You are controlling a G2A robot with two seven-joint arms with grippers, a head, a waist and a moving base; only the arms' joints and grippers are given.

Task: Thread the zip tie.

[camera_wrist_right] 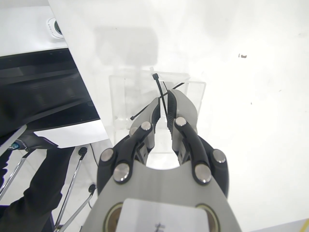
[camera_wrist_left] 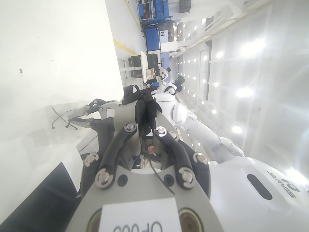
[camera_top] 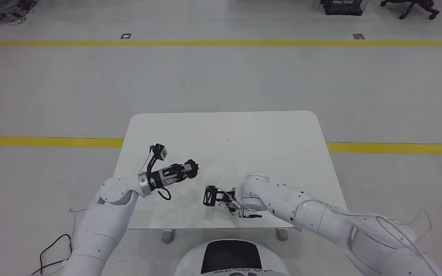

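A white table with rounded corners (camera_top: 221, 131) stands on a pale grey floor (camera_top: 221, 76) crossed by yellow painted lines (camera_top: 221, 43). Both arms are low over the table's near half. On that part of the tabletop sits a clear acrylic holder (camera_wrist_right: 120, 92), and two ties lie crossed over it. One is a black plastic zip tie (camera_wrist_right: 158, 88) whose square head points away from the wrist. The other is a second black zip tie (camera_wrist_right: 141, 111), lying slantwise beneath it. The right gripper (camera_wrist_right: 163, 95) is at the holder with its fingers only narrowly parted. The first tie's strap runs through that gap, close along one ribbed pad, but I cannot tell whether the pad touches it. The left gripper (camera_wrist_left: 142, 100) is raised off to the left of the right one, well apart from the holder, with its dark-covered fingertips pressed together. A thin black strip (camera_wrist_left: 159, 177), like a tie's tail, comes out from between the fingers and trails back over the grey palm plate. A small dark speck (camera_wrist_right: 242, 56) marks the tabletop beyond the holder. Past the table's edge, the left wrist view shows blue storage racks (camera_wrist_left: 154, 1) and rows of bright ceiling lights (camera_wrist_left: 243, 91).
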